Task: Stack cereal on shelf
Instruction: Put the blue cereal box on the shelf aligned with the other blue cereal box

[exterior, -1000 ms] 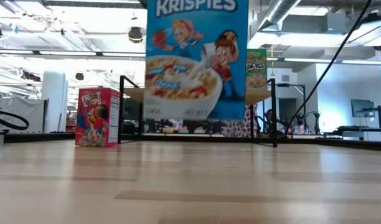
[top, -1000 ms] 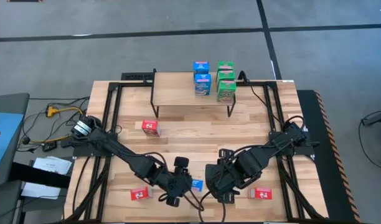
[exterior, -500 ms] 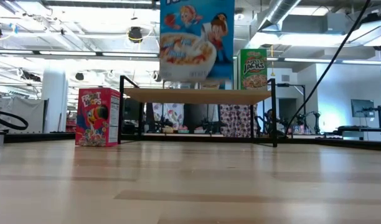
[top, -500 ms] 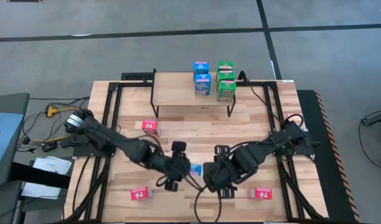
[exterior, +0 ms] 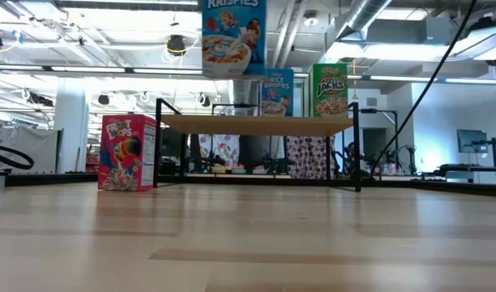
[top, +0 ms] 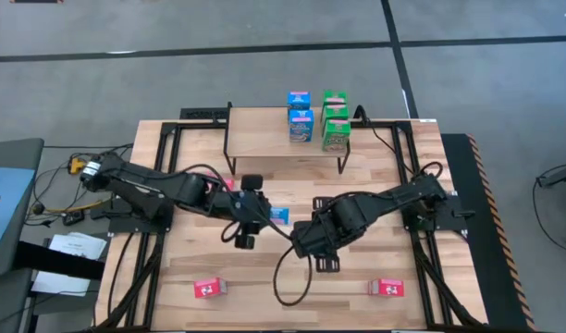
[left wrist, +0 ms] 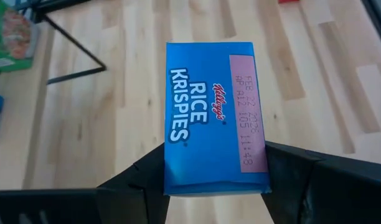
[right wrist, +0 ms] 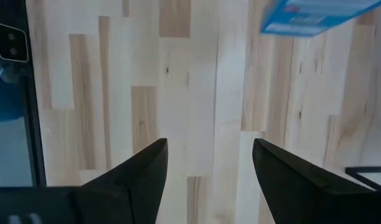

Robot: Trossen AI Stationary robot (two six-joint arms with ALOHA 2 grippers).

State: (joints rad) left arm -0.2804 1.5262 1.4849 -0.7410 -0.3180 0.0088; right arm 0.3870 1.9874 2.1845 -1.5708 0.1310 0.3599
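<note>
Since half a second ago the left gripper [top: 267,215] has carried the blue Rice Krispies box [top: 279,215] from lower centre of the high view up toward mid-frame; in the low view the box now looks smaller, near the top edge. Its fingers [left wrist: 141,180] are clamped on the box's sides, the printed end panel showing a pink date label. The right gripper [top: 306,242] sits just right of centre, fingers [right wrist: 141,171] apart over bare tabletop [top: 357,190]. On the shelf [top: 264,134] at upper centre stand two blue boxes [top: 300,120] and three green boxes [top: 334,120]. Two red boxes [top: 207,289] are visible near the bottom.
</note>
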